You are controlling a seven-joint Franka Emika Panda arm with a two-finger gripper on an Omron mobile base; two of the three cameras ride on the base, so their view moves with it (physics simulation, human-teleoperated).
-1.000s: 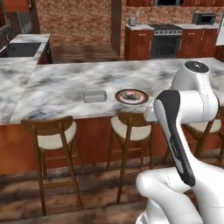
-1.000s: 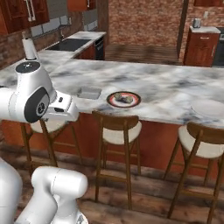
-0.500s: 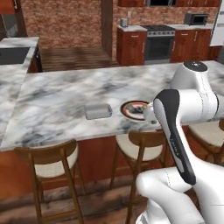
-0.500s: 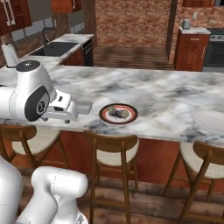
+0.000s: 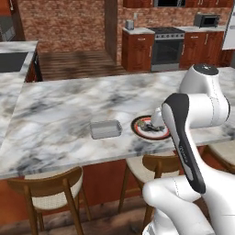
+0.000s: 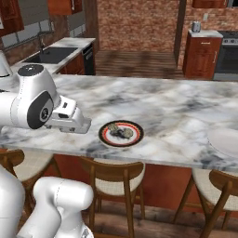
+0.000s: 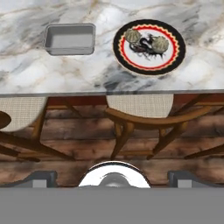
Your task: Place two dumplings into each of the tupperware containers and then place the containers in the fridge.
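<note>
the gripper [image 7: 112,181] is fully released and empty; the dumplings [image 7: 145,40] on the plate [image 7: 148,61] lie ahead, beyond the counter edge, tupperware container [image 7: 71,38] just beside.

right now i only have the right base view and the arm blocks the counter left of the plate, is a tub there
Observer: Yes, a grey tub sits on the counter beside the plate, apart from it.
Operator: anything in it yet
Observer: No, the hand view looks straight into it and it is empty.
Operator: how many dumplings on the plate, i just see a lump
Observer: I can make out two dumplings there, one on each side of a dark pattern in the plate's middle.
</note>
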